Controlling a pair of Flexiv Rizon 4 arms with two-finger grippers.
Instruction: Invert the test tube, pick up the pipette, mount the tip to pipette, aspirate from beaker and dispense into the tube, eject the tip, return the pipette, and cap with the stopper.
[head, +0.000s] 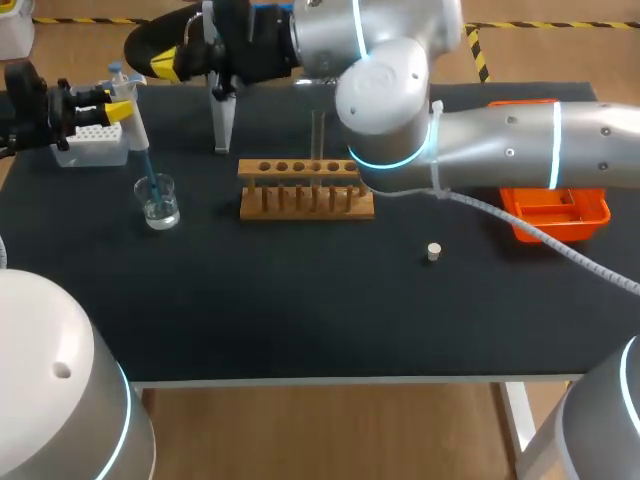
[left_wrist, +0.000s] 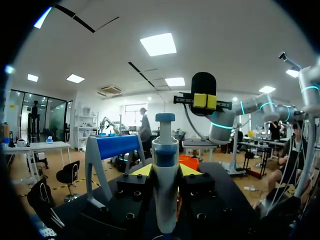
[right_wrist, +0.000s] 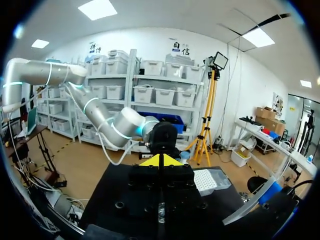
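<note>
White-and-blue pipette (head: 128, 108) near upright, slightly tilted, its blue tip (head: 150, 178) down inside clear beaker (head: 159, 202), probably in the liquid. Glass test tube (head: 318, 145) upright in wooden rack (head: 306, 208). White stopper (head: 433, 252) loose, near rack.

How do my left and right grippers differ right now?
The left gripper is shut on the pipette, which reaches into the beaker; the right gripper is shut on nothing. The left gripper sits by the tip box; the right gripper's arm crosses the middle to the far left. Both are shut and yellow-tipped.
</note>
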